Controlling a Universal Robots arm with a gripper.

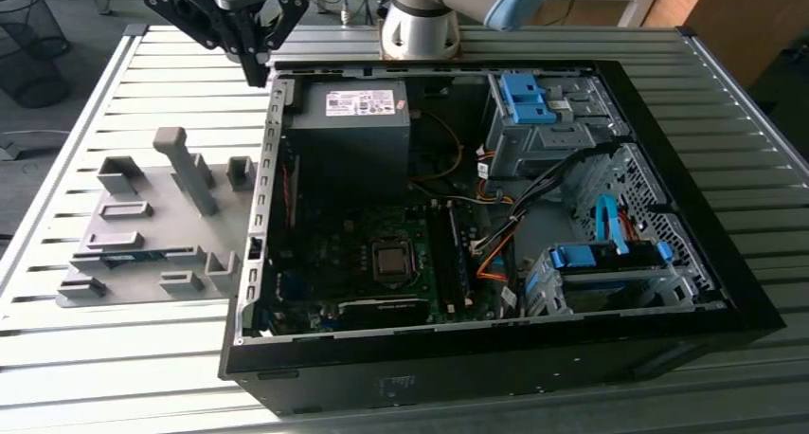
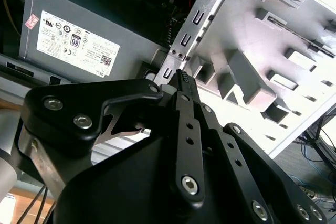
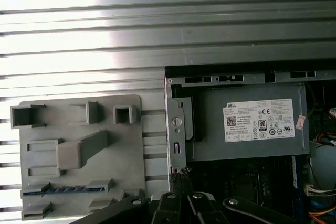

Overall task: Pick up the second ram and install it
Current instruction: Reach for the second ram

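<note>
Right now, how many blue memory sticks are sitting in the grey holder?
1: the blue memory stick, lying in a long slot of the grey holder. Other slots look empty.

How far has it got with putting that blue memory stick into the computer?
Nothing looks done yet. The blue memory stick lies in its slot on the grey holder beside the open computer. The claw hangs shut and empty over the computer's corner. Picking the stick up and fitting it are both left.
</note>
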